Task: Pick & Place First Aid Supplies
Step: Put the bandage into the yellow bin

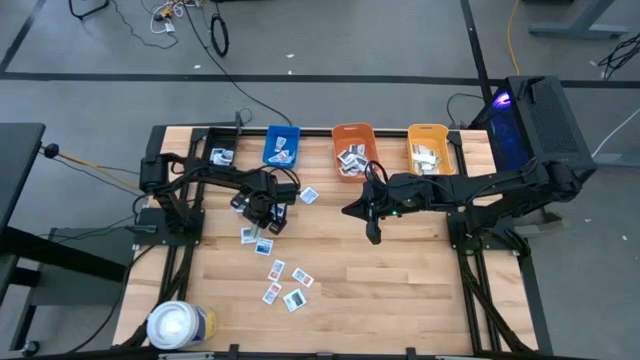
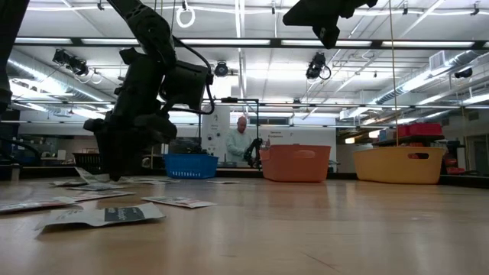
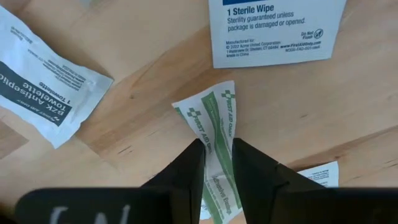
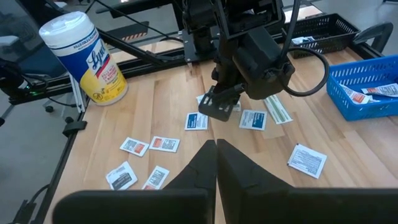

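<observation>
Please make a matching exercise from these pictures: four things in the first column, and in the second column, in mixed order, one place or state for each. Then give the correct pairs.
Things:
1. left gripper
2. right gripper
3. wipes canister
4. blue bin

Places or states:
A. at the table's far edge, beside the orange bin
B. shut and empty, above the table's middle
C. closing around a green-printed strip on the table
D. standing at the table's near left corner

Pairs: 1-C, 2-B, 3-D, 4-A
</observation>
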